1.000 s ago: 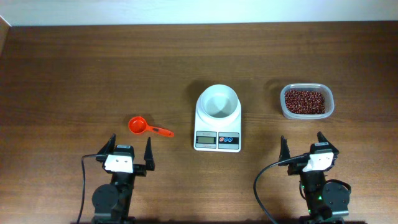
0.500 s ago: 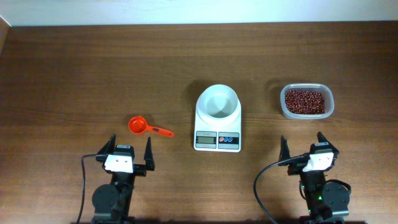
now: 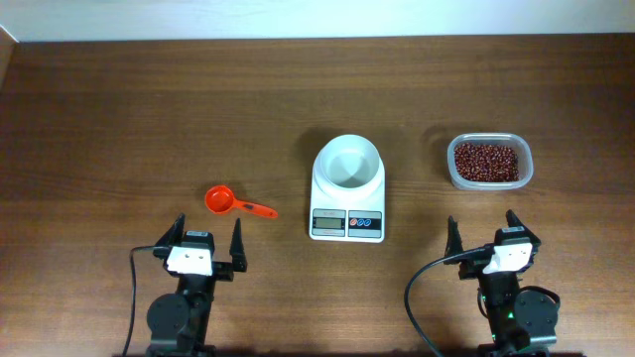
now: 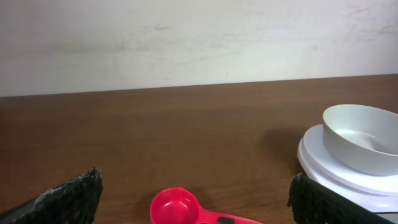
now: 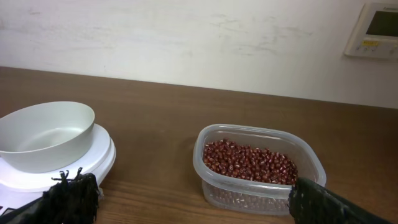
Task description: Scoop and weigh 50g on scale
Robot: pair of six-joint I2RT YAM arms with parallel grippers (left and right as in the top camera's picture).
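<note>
No scooping is judged begun: the scale, set mid-way along the surface, is topped by an empty bowl. The left hand and right hand are spread wide, empty. Next, the red scoop must be grasped by its handle.

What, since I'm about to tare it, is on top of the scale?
An empty white bowl sits on the scale. It hides most of the scale's top beneath it.

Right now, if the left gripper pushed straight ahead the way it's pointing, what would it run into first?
Most likely the small red plastic measuring scoop. It lies just ahead of the open left gripper, roughly in line with the gap between its fingers. Height is hard to judge, so it might pass over.
</note>
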